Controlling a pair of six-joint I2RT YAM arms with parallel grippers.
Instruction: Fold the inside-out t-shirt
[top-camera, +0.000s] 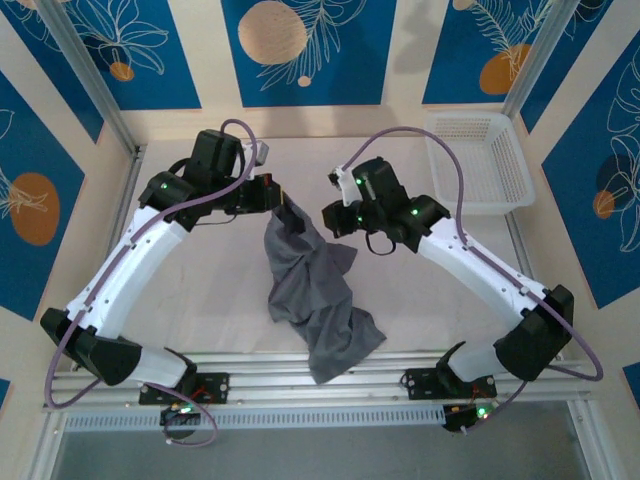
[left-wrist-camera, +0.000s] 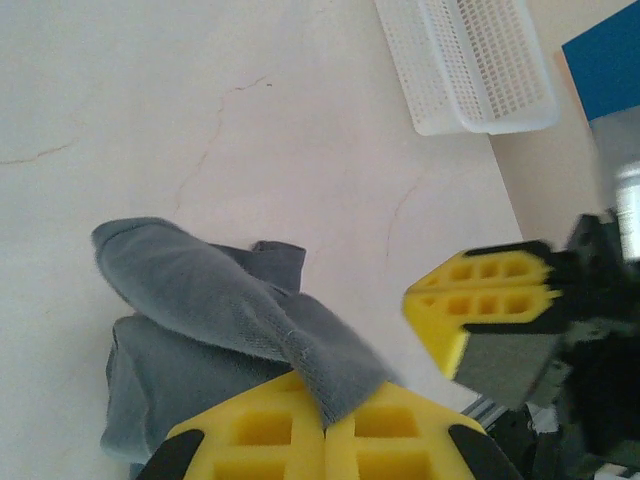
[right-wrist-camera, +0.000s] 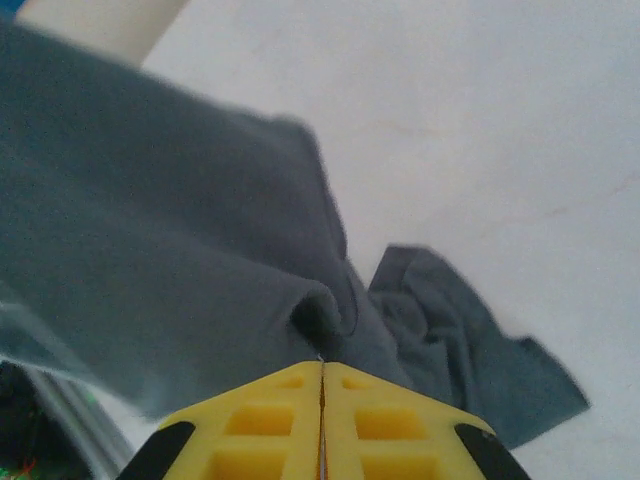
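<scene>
Early stage, no fold made yet: the inside-out t-shirt (top-camera: 318, 295) is bunched and half lifted, not spread flat. Left gripper (left-wrist-camera: 325, 428) is clenched on a ridge of the cloth, pinched right between its yellow pads at the bottom centre of the left wrist view. Right gripper (right-wrist-camera: 321, 366) has its jaws slightly open, tips right at a fold of the fabric; can't tell if any cloth is actually caught. In the top view the shirt hangs from the left gripper just above frame centre and trails to lower centre, its bottom end lying on the table (top-camera: 200, 300). Left to do, by my read: spread it, flatten it, then make the folds. Shirt looks plain dark grey, soft, heavily wrinkled, drawn into a narrow crumpled strip, no print. White basket (top-camera: 478, 118) is at upper right, well apart.
</scene>
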